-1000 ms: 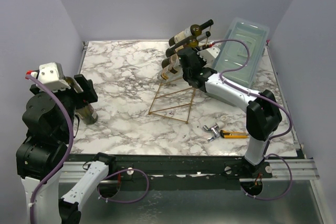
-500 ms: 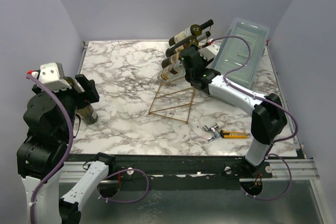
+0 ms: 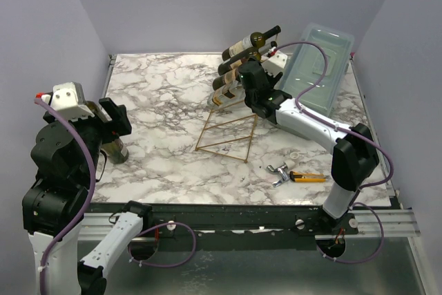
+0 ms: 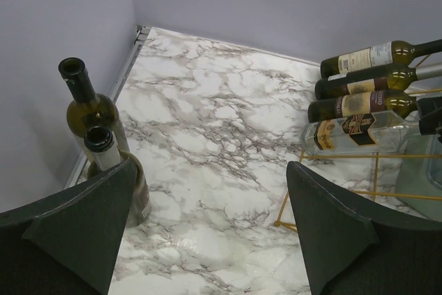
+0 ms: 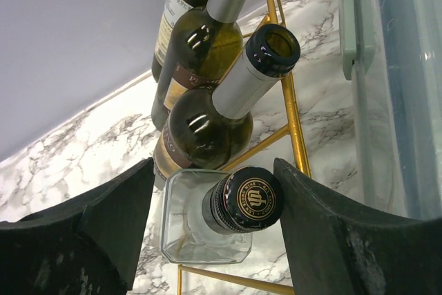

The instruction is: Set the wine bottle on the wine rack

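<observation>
The gold wire wine rack (image 3: pixel 226 128) stands mid-table, slanted. Three dark wine bottles (image 3: pixel 243 42) lie on its upper rungs, and a clear square bottle (image 3: pixel 217 99) with a black cap (image 5: pixel 243 199) lies below them. My right gripper (image 3: pixel 247 78) is open. Its fingers stand either side of that cap, the right finger (image 5: pixel 324 219) close against it. My left gripper (image 3: pixel 114 118) is open and empty, just right of two upright wine bottles (image 4: pixel 90 105) at the table's left edge. The rack also shows in the left wrist view (image 4: pixel 359 160).
A pale blue-grey plastic box (image 3: pixel 319 67) lies behind the rack at the far right. A metal tool (image 3: pixel 278 173) and a yellow cutter (image 3: pixel 308 177) lie near the front right. Walls close in the left, back and right.
My right gripper has risen a little and its elbow has swung right. The left arm and the bottles have not moved.
</observation>
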### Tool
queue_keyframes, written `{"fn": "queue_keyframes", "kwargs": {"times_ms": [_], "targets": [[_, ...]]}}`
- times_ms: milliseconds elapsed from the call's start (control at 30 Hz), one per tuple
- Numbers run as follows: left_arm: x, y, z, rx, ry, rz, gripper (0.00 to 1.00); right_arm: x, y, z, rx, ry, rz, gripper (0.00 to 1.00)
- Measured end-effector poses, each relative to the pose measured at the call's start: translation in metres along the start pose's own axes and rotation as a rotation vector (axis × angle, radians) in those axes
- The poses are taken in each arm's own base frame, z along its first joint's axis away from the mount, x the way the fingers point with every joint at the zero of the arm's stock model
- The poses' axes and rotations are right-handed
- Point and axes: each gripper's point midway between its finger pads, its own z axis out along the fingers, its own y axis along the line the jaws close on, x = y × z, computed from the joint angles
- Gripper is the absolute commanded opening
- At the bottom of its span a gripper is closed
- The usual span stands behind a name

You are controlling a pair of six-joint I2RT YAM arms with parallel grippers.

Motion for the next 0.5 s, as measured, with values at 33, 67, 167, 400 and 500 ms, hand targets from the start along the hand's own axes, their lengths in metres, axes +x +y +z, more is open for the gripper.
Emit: {"fn": "queue_keyframes", "kwargs": {"times_ms": [33,67,167,400,500], "targets": [[0.000,0.000,0.000,0.000,0.000,0.000,0.91,0.000,0.000,0.000,0.000,0.000,-0.010,0.73],[0.000,0.000,0.000,0.000,0.001,0.000,0.91,-0.001,-0.001,0.000,-0.001,-0.001,-0.021,0.73],[0.001,0.000,0.001,0.000,0.004,0.001,0.91,-0.006,-0.001,-0.003,-0.005,-0.007,-0.045,0.73],[0.002,-0.001,0.002,0.000,0.011,-0.003,0.91,-0.028,0.001,-0.012,-0.029,-0.037,-0.075,0.73],[0.002,-0.001,0.003,-0.001,0.013,-0.007,0.91,-0.034,0.002,-0.014,-0.035,-0.046,-0.085,0.73]]}}
